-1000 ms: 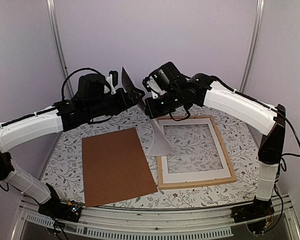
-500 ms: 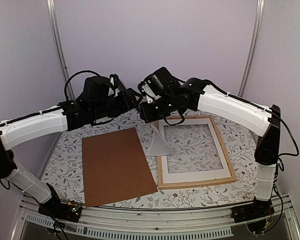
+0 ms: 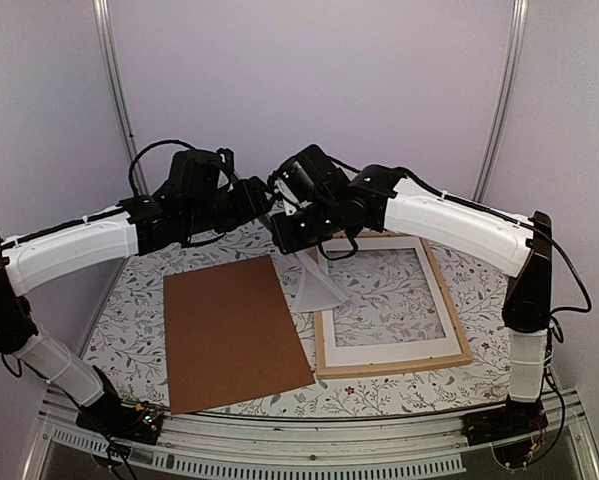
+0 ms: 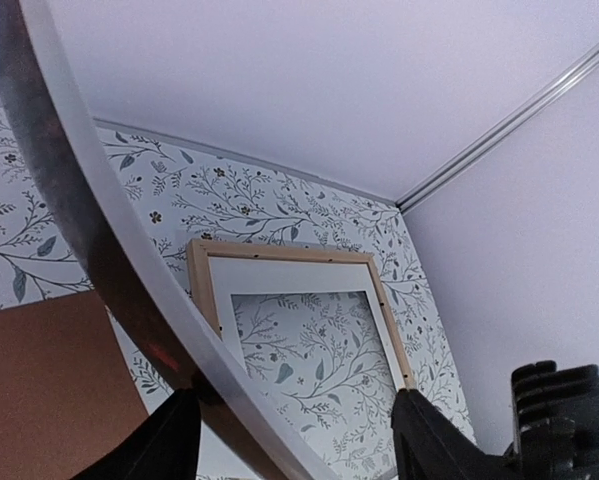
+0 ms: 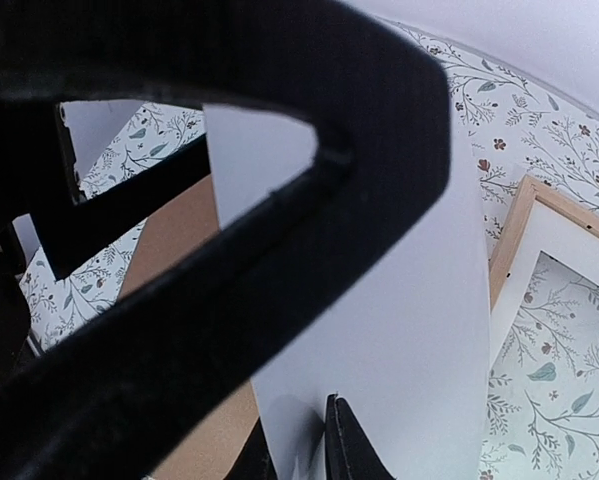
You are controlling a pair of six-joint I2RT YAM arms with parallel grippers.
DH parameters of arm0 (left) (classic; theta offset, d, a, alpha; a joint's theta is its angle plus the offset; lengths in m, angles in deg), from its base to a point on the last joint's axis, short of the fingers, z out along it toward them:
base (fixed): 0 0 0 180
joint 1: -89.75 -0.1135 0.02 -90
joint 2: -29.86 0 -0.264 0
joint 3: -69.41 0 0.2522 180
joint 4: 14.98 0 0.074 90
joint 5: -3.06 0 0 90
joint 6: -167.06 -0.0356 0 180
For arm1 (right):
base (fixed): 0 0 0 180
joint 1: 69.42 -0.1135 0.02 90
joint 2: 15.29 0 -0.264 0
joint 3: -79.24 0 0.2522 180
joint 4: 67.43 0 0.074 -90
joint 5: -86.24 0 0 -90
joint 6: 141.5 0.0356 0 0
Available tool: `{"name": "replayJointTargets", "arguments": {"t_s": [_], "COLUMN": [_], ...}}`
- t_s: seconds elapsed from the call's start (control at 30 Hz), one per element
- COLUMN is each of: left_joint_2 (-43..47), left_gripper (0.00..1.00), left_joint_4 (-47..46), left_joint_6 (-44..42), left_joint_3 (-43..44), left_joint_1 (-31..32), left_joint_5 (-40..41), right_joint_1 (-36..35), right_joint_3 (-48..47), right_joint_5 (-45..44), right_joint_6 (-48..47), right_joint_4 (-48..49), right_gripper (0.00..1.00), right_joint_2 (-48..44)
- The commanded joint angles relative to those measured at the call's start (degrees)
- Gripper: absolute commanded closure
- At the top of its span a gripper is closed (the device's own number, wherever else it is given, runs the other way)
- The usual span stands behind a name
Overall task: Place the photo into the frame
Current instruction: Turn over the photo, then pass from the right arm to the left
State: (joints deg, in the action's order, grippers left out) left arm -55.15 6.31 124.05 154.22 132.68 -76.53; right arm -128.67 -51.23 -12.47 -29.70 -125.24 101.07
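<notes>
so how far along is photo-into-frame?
Done: the photo is off the table, pinched by the right gripper and curled, white back up.
In hand: it hangs with its lower end by the frame's left rail, and the left gripper stands open around its edge.
Left: lay it flat inside the frame, which holds only the white mat. The brown backing board lies alongside.

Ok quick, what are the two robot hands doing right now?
Left gripper: fingers open, the photo curving between them.
Right gripper: fingers shut on the photo.
</notes>
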Motion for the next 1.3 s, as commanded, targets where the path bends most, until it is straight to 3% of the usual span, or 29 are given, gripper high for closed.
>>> {"name": "replayJointTargets", "arguments": {"t_s": [0.0, 0.53, 1.27], "left_joint_2": [-0.8, -1.3, -1.7], "left_gripper": [0.35, 0.62, 0.84], "left_joint_4": [0.5, -1.6, -1.9], "left_joint_6": [0.0, 0.3, 0.2], "left_joint_3": [0.3, -1.5, -1.9], "left_joint_1": [-0.8, -1.0, -1.2], "left_joint_5": [0.3, -1.4, -2.2], "right_joint_1": [-0.8, -1.0, -1.0], "right_joint_3": [-0.1, 0.0, 0.0], "right_joint_5": [-1.3, -0.5, 1.7], "right_joint_6": [0.6, 0.3, 0.9], "right_joint_4": [1.1, 1.6, 2.5], "right_gripper": [0.85, 0.80, 0.77], "right_joint_2": [1.4, 2.3, 3.4]}}
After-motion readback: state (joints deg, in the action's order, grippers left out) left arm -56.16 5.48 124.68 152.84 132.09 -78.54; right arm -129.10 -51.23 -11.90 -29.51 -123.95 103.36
